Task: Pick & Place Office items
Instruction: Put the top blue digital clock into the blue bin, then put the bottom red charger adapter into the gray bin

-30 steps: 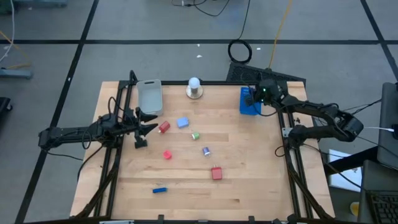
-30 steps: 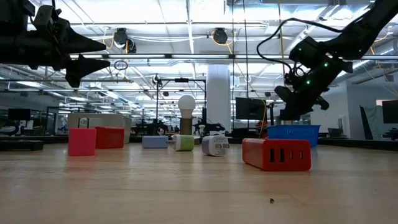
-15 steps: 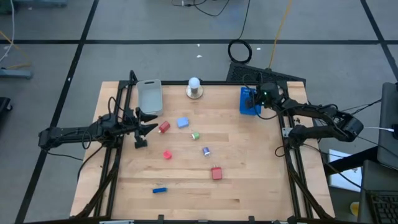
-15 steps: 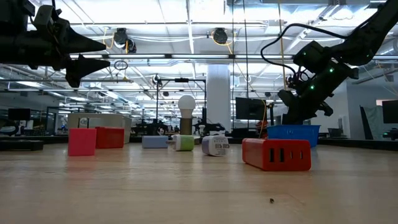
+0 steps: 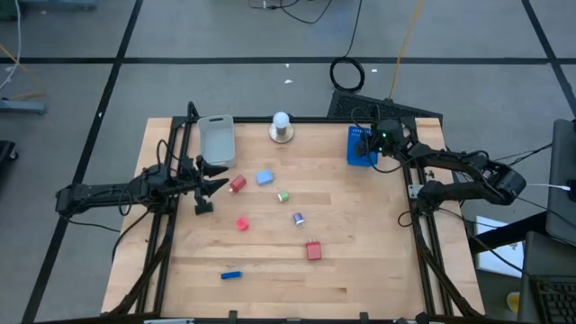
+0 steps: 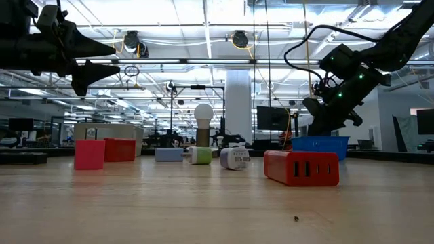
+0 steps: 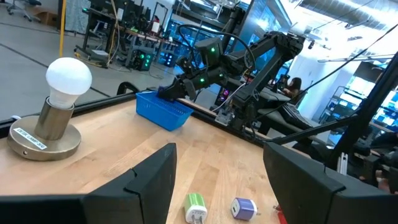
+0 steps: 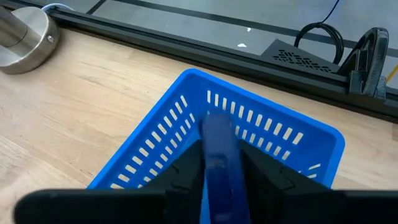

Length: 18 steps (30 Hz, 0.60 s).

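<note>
Right now the right hand (image 8: 219, 163) hangs over the blue tray (image 8: 155, 146), fingers barely parted beside a blue stick (image 8: 217, 146), while seven items lie on the bench (image 5: 360, 261) and the left hand (image 5: 205, 185) hovers open, empty.

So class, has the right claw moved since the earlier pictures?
Yes. In the low view the right claw has dropped closer to the blue tray.

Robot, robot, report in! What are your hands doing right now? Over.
Right end effector over the blue basket, blue stick between its fingers. Left end effector open, waiting near the grey tray. Nothing blocking. Over.
</note>
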Motion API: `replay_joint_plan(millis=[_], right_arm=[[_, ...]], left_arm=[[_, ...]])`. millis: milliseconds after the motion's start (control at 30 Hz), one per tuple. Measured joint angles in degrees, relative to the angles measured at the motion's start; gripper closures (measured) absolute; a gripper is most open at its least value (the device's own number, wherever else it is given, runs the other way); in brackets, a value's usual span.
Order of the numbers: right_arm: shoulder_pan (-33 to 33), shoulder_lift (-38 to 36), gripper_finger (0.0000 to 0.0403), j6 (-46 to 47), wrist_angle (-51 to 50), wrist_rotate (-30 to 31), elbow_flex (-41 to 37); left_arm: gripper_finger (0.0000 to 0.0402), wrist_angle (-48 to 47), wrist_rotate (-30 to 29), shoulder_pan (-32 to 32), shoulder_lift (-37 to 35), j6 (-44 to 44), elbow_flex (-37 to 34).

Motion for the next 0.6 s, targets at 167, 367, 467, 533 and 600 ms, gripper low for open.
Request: replay_joint_plan(millis=[167, 367, 467, 533, 600], right_arm=[[0.00, 0.00, 0.0269, -0.29, 0.00, 0.00, 0.00], [0.20, 0.00, 0.0242, 0.17, 0.33, -0.05, -0.01], [1.05, 0.00, 0.0239, 0.58, 2.02, -0.56, -0.01], [1.77, 0.00, 0.0240, 0.66, 3.97, -2.13, 0.00], [2.66, 0.00, 0.0242, 0.81, 6.21, -3.33, 0.00]], left_arm=[[0.0158, -0.02, 0.07, 0.00, -0.02, 0.00, 0.00], [0.0158, -0.03, 0.11, 0.01, -0.02, 0.31, 0.00], [0.0158, -0.03, 0.22, 0.02, 0.00, 0.38, 0.00], [0.0158, -0.04, 1.39, 0.02, -0.02, 0.39, 0.00], [0.0158, -0.04, 3.18, 0.02, 0.00, 0.58, 0.00]])
